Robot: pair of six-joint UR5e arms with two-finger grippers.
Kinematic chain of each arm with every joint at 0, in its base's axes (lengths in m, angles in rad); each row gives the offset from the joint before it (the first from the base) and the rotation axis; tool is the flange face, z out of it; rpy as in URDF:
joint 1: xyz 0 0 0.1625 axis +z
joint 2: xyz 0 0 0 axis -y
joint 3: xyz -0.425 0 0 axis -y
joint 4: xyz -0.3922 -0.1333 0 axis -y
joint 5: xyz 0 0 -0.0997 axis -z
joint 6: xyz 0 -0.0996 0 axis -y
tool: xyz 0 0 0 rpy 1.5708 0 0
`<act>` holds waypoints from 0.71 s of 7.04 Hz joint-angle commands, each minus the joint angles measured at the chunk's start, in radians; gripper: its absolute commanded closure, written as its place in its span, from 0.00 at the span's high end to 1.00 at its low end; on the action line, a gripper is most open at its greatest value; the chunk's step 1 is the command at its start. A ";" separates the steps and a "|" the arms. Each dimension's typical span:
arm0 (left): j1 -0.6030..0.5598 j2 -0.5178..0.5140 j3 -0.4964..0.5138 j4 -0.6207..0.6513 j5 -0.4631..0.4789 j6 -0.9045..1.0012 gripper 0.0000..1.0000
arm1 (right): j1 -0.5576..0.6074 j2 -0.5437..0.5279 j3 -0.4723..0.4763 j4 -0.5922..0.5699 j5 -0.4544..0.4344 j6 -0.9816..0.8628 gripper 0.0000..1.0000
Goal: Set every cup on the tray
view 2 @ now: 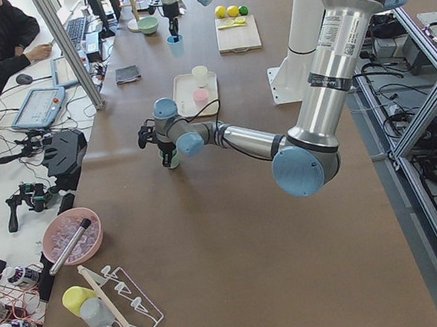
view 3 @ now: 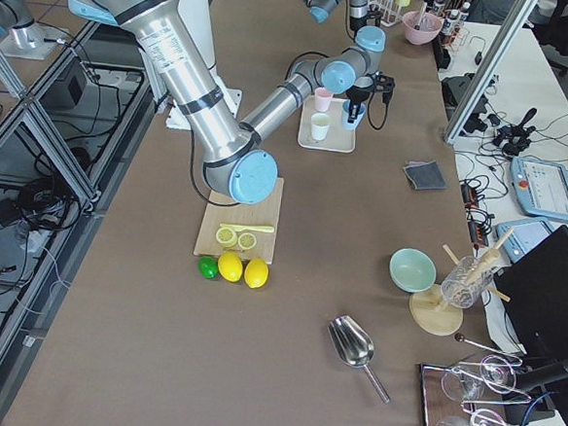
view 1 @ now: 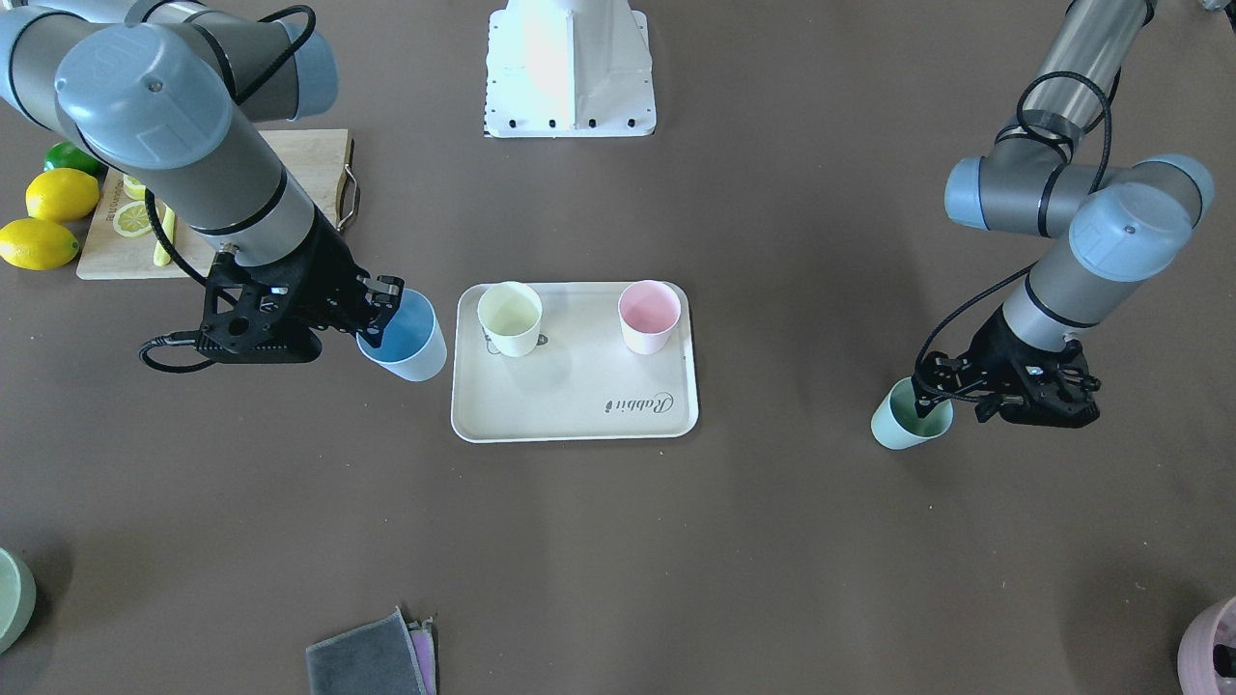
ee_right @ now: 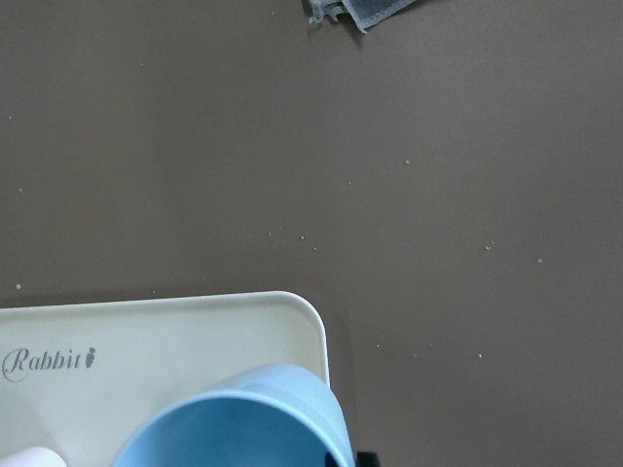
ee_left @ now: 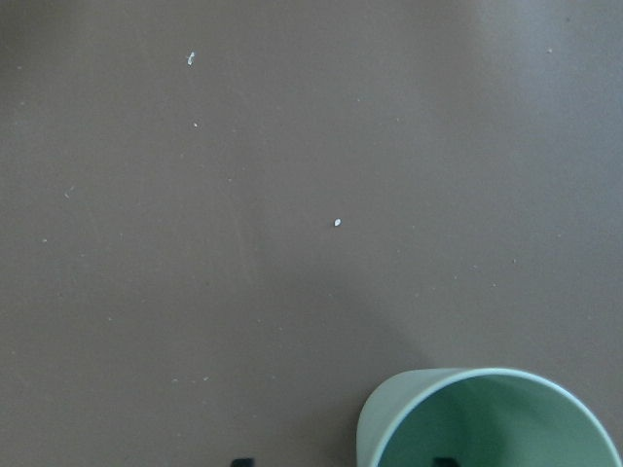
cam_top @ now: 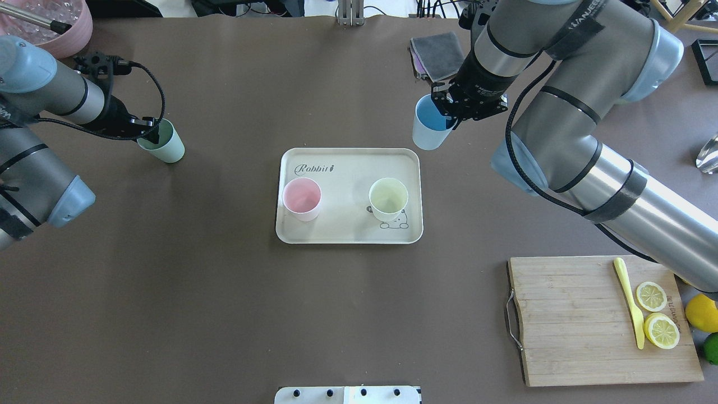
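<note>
The cream tray [cam_top: 348,168] lies mid-table with the pink cup [cam_top: 302,198] and the pale yellow cup [cam_top: 388,198] standing upright on it. My right gripper [cam_top: 449,118] is shut on the rim of the light blue cup [cam_top: 429,130], holding it tilted just beyond the tray's far right corner; in the right wrist view the cup [ee_right: 234,418] overlaps the tray corner [ee_right: 195,331]. My left gripper [cam_top: 151,134] is closing on the rim of the mint green cup [cam_top: 162,145], far to the left of the tray. The green cup also shows in the left wrist view [ee_left: 492,418].
A wooden cutting board [cam_top: 594,320] with lemon slices and a yellow knife lies at the near right, whole lemons beside it. A grey cloth [cam_top: 437,53] lies behind the blue cup. A mauve pot [cam_top: 50,22] stands at the far left corner, a sage dish [view 1: 12,597] at the far right.
</note>
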 commanded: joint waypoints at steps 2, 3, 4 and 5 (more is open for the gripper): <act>-0.065 -0.112 -0.017 0.154 -0.077 -0.015 0.00 | -0.007 0.058 -0.175 0.148 -0.020 -0.001 0.00; -0.079 -0.138 -0.032 0.215 -0.102 -0.013 0.00 | -0.039 0.060 -0.191 0.166 -0.037 0.001 0.00; -0.079 -0.155 -0.034 0.222 -0.103 -0.016 0.00 | -0.078 0.063 -0.191 0.167 -0.057 0.036 0.00; -0.079 -0.184 -0.035 0.262 -0.103 -0.019 0.00 | -0.130 0.069 -0.183 0.169 -0.086 0.106 0.00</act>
